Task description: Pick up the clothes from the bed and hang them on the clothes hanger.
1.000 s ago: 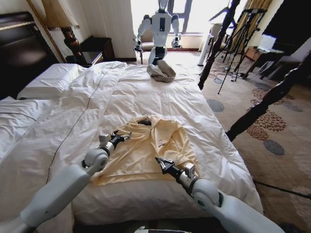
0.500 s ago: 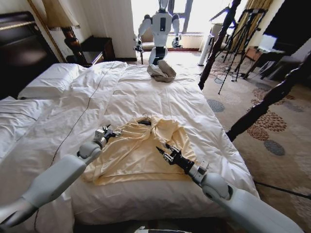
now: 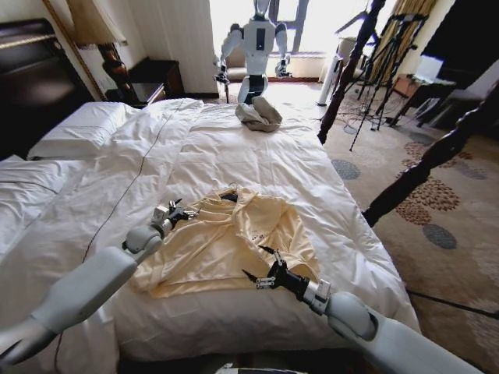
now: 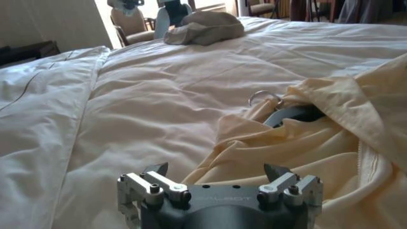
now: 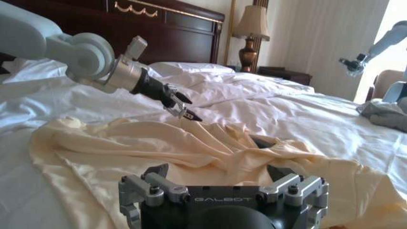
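That thin, floppy pale cream-yellow long-sleeved top [image 3: 234, 238] lies near us on the white-duvet bed [image 3: 257, 152], so our wide-open left hand [image 3: 181, 211] and right hand [image 3: 261, 274] should pinch bunched fabric at its edges.

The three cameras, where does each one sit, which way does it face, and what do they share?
Head view: high on the robot, looking down the bed; both arms show, left gripper and right gripper over the clothes.
Left wrist view: low behind the open left gripper, facing the clothes hanger inside the collar.
Right wrist view: behind the open right gripper, facing the headboard and the left gripper.
Shared: all show the clothes.
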You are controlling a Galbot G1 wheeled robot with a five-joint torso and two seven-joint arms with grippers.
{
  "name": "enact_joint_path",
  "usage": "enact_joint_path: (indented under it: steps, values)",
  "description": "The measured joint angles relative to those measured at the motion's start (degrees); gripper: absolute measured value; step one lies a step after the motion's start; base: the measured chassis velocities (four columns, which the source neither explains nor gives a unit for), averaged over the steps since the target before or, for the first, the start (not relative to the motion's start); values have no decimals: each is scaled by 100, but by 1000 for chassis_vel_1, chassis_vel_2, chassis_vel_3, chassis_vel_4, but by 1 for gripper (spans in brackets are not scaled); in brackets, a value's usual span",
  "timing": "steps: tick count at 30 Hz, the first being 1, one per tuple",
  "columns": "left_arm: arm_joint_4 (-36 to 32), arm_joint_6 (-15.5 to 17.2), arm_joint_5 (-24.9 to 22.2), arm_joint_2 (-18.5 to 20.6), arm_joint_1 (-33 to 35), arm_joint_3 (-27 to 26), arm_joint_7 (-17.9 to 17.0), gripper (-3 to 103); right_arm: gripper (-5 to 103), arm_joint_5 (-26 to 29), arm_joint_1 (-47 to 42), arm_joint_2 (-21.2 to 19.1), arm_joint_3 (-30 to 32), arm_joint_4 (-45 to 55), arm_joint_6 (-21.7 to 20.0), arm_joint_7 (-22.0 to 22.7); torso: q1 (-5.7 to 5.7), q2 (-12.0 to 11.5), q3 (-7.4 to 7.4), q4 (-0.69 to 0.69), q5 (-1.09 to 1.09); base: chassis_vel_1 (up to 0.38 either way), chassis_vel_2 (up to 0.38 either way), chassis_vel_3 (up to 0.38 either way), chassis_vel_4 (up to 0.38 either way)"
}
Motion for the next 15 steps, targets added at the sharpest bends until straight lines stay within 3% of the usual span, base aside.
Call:
enact_joint_path:
  steps: [2,4,7,15]
  values:
    - [-9,0,0,1,10,-6,-1,100,100,-24,-7,-9,-6,1,17,-31,0,0,0,0,-1,0,0,0,0]
    - [-38,-5,0,41,29,-37,-9,100,100,-76,-29,46,-59,-48,390,-544,-1,1,-1,0,1,0,0,0,0]
    - [32,-34,9,41,-44,-9,-11,100,100,-5,-8,100,-53,-84,511,-667,-2,1,-1,2,1,0,0,0,0]
    - [699,-176,317,-186,-915,798,75,100,100,391,93,96,258,-224,704,-160,0,1,0,-1,1,0,0,0,0]
